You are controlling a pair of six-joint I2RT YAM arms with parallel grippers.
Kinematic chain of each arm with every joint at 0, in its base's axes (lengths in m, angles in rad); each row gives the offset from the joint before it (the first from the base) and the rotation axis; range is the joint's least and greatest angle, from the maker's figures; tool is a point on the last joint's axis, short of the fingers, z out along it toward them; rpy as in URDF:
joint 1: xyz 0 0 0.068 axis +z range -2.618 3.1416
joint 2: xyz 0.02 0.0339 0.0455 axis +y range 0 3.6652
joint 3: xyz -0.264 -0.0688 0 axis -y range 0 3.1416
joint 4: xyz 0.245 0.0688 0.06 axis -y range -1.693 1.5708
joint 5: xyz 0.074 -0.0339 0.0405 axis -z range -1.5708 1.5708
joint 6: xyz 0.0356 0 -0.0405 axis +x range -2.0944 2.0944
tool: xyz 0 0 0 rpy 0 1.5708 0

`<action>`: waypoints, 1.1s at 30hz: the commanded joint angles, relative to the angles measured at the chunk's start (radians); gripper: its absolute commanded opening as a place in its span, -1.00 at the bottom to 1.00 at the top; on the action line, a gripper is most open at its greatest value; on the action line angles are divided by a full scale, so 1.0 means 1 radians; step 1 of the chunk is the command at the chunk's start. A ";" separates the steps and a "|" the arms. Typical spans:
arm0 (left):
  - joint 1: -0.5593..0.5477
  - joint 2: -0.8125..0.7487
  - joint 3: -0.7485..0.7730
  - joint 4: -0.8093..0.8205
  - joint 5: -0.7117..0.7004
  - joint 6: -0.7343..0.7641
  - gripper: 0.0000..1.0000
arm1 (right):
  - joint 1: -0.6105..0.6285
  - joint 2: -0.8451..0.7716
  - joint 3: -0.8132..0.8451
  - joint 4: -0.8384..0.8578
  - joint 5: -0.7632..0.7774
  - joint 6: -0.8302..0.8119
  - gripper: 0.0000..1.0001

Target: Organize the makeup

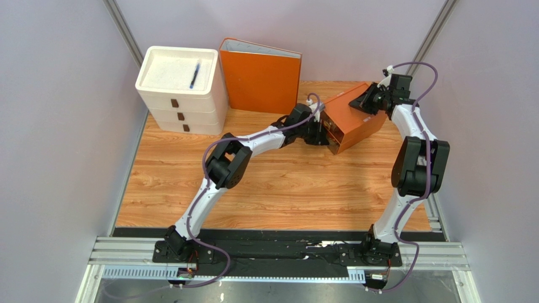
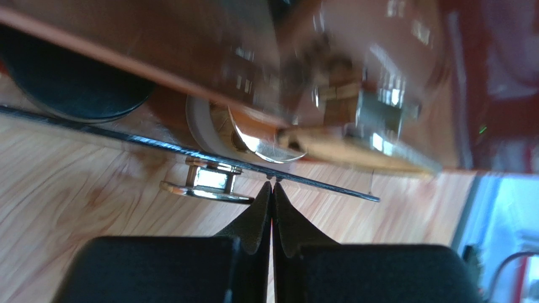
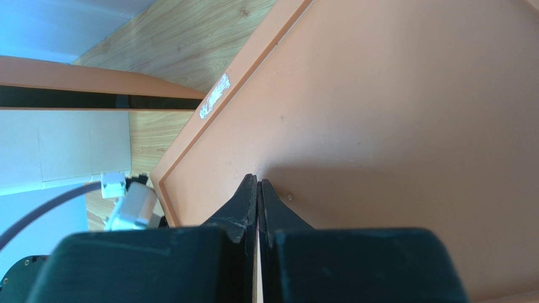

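Both pairs of jaws are pressed together, holding nothing. The left gripper (image 2: 272,187) points at the side of the orange box (image 1: 351,120), where a black round pot (image 2: 76,88) and a gold-rimmed jar (image 2: 253,136) show, blurred. The right gripper (image 3: 258,179) sits against the box's top panel

White-black arms (image 1: 259,140), purple cables (image 1: 205,165)

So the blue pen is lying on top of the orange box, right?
No. The blue pen lies on top of the white drawer unit at the back left, not on the orange box; the top external view shows it.
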 commanded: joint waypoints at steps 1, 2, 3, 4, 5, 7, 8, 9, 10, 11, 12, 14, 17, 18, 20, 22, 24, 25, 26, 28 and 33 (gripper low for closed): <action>0.001 0.054 0.126 0.154 0.028 -0.153 -1.00 | 0.020 0.164 -0.110 -0.344 0.130 -0.065 -1.00; 0.001 0.072 0.161 0.148 0.030 -0.159 -1.00 | 0.020 0.164 -0.110 -0.344 0.130 -0.067 -1.00; -0.001 0.074 0.169 0.148 0.028 -0.165 -1.00 | 0.020 0.165 -0.107 -0.342 0.129 -0.065 -1.00; 0.001 0.072 0.164 0.148 0.018 -0.169 -1.00 | 0.020 0.165 -0.107 -0.342 0.127 -0.065 -1.00; -0.001 0.066 0.148 0.149 0.007 -0.169 -1.00 | 0.020 0.164 -0.107 -0.344 0.127 -0.064 -1.00; 0.002 0.051 0.144 0.151 0.002 -0.175 -1.00 | 0.020 0.165 -0.109 -0.344 0.127 -0.065 -1.00; 0.004 0.043 0.131 0.169 0.004 -0.178 -1.00 | 0.020 0.167 -0.109 -0.342 0.127 -0.065 -1.00; 0.005 0.020 0.118 0.177 0.005 -0.178 -1.00 | 0.020 0.159 -0.110 -0.344 0.127 -0.062 -1.00; 0.007 0.002 0.100 0.184 0.004 -0.175 -1.00 | 0.020 0.156 -0.112 -0.341 0.127 -0.064 -1.00; 0.010 -0.045 0.050 0.201 0.002 -0.161 -1.00 | 0.020 0.149 -0.110 -0.341 0.127 -0.062 -1.00; 0.011 -0.072 0.022 0.206 -0.004 -0.150 -1.00 | 0.020 0.144 -0.110 -0.341 0.130 -0.064 -1.00; 0.016 -0.157 -0.055 0.221 -0.009 -0.120 -1.00 | 0.020 0.118 -0.106 -0.339 0.133 -0.062 -1.00; 0.028 -0.274 -0.144 0.220 -0.016 -0.107 -0.84 | 0.020 0.092 -0.064 -0.345 0.138 -0.064 -1.00; 0.038 -0.302 -0.161 0.214 -0.030 -0.121 -0.72 | 0.020 0.078 -0.055 -0.345 0.135 -0.062 -1.00; 0.051 -0.360 -0.153 0.120 -0.019 -0.153 -0.37 | 0.020 0.032 -0.018 -0.350 0.130 -0.056 -1.00; 0.065 -0.392 -0.135 0.045 -0.006 -0.144 -0.01 | 0.020 -0.003 0.011 -0.355 0.127 -0.057 -1.00; 0.071 -0.451 -0.141 0.004 0.019 -0.101 0.39 | 0.020 -0.065 0.055 -0.358 0.110 -0.051 -0.99; 0.073 -0.486 -0.135 -0.039 0.024 -0.077 0.47 | 0.021 -0.088 0.069 -0.356 0.096 -0.050 -0.96; 0.076 -0.503 -0.130 -0.067 0.024 -0.063 0.50 | 0.021 -0.132 0.087 -0.352 0.089 -0.042 -0.93; 0.082 -0.555 -0.121 -0.140 0.042 -0.009 0.98 | 0.024 -0.181 0.124 -0.338 0.060 -0.019 -0.75; 0.120 -0.650 -0.129 -0.301 0.065 0.052 0.99 | 0.056 -0.380 0.164 -0.243 0.036 0.001 0.09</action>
